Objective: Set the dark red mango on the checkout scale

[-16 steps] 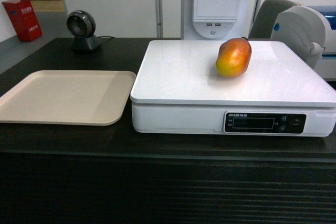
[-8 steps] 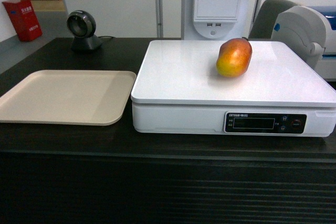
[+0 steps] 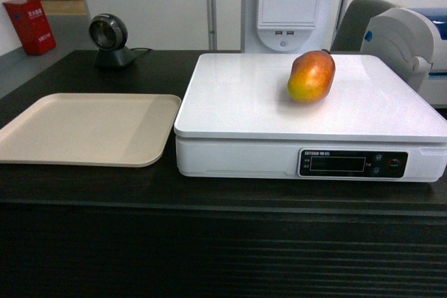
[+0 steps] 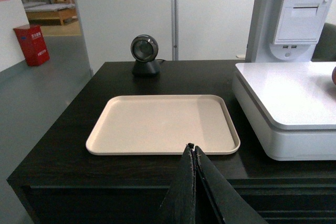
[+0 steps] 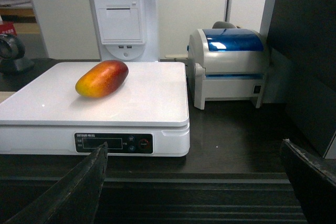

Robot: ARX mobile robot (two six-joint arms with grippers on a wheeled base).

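The dark red mango [image 3: 311, 76] lies on the glossy white top of the scale [image 3: 244, 102], toward its back right; nothing touches it. From the right wrist the mango [image 5: 102, 78] rests left of centre on the scale [image 5: 152, 98]. The scale stands on the dark wood-grain checkout [image 3: 209, 193]. My right gripper [image 5: 193, 153] is open, raised in front of the counter, with nothing between its fingers. My left gripper [image 4: 192, 148] is shut and empty, raised in front of the beige tray [image 4: 121, 129]. Neither gripper shows in the head view.
An empty beige tray [image 3: 42, 137] lies left of the scale. A round barcode scanner [image 3: 110, 40] stands at the back left. A white and blue label printer [image 5: 231, 66] sits right of the scale, and a receipt terminal [image 3: 290, 5] rises behind it. A red box [image 3: 29, 26] is on the floor far left.
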